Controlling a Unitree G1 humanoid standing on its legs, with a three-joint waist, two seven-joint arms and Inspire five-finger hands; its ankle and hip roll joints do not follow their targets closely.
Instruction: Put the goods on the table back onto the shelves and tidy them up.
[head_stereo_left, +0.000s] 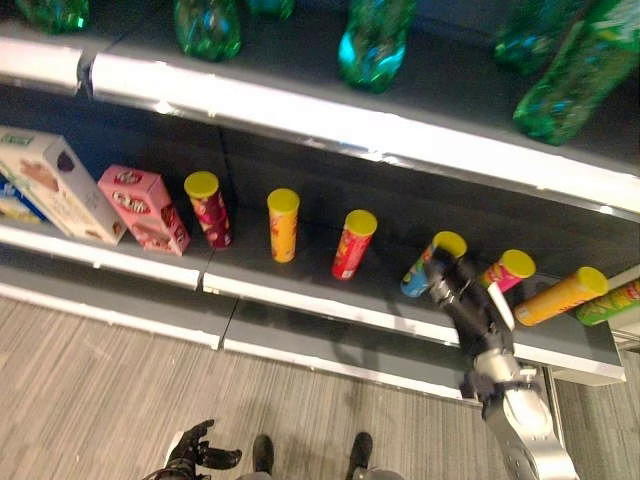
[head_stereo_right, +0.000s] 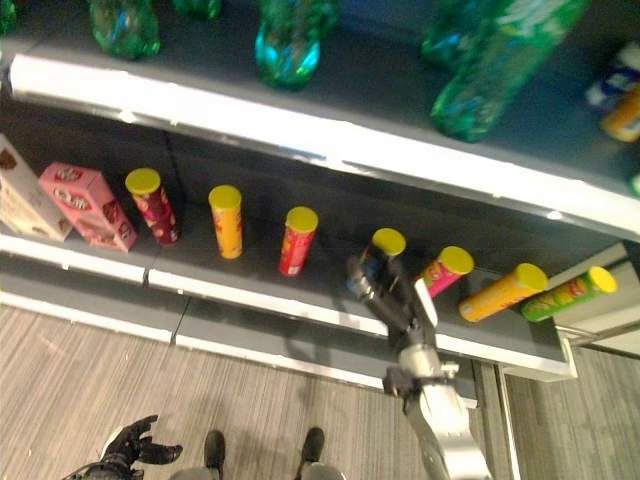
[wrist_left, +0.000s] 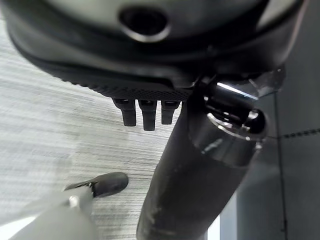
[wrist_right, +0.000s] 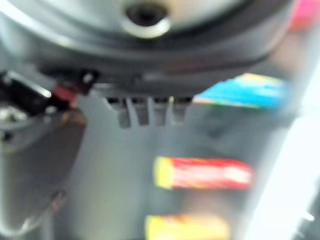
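Several chip cans with yellow lids stand on the lower shelf (head_stereo_left: 320, 302). My right hand (head_stereo_left: 462, 288) reaches onto that shelf beside a leaning blue can (head_stereo_left: 422, 268), its fingers straight and open; the right wrist view shows the blue can (wrist_right: 245, 92) just past the fingers, not enclosed. To its right lean a pink can (head_stereo_left: 508, 270), an orange can (head_stereo_left: 558, 297) and a green can (head_stereo_left: 612, 300). To its left stand a red can (head_stereo_left: 352, 246), a yellow can (head_stereo_left: 283, 226) and a maroon can (head_stereo_left: 209, 210). My left hand (head_stereo_left: 196, 456) hangs low over the floor, open and holding nothing.
A pink box (head_stereo_left: 145, 208) and a white box (head_stereo_left: 58, 184) stand at the shelf's left end. Green bottles (head_stereo_left: 372, 45) line the upper shelf, whose white edge (head_stereo_left: 330, 118) overhangs the cans. Grey striped floor lies below.
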